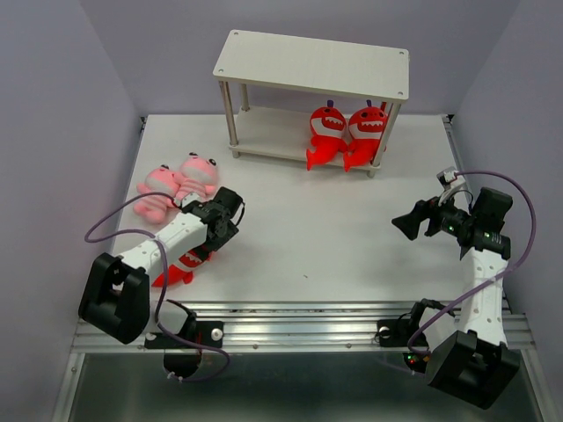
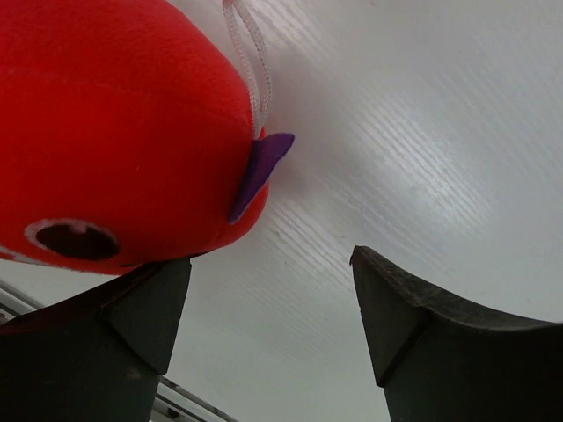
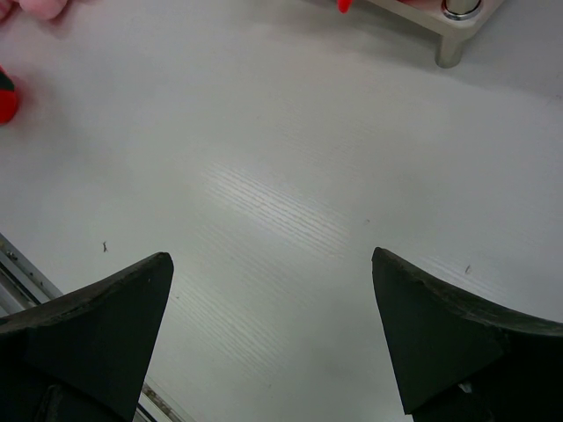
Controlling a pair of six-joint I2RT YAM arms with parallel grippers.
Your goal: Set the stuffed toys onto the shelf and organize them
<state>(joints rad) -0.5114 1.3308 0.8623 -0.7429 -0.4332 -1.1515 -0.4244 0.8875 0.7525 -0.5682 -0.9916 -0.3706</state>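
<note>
The shelf (image 1: 312, 66) stands at the back of the table. Two red shark toys (image 1: 345, 134) sit side by side at the right end of its lower board. Two pink striped toys (image 1: 176, 186) lie together on the table at the left. A third red shark toy (image 1: 182, 263) lies at the front left, partly hidden under my left arm. My left gripper (image 1: 209, 239) is open right beside it. In the left wrist view the red toy (image 2: 114, 123) rests against the left finger (image 2: 132, 325), and nothing is between the jaws. My right gripper (image 1: 409, 224) is open and empty above bare table at the right.
A metal rail (image 1: 299, 321) runs along the table's near edge. Purple walls close in the left, right and back. In the right wrist view a shelf leg foot (image 3: 457, 40) shows at the top right, and a pink toy's edge (image 3: 35, 7) at the top left.
</note>
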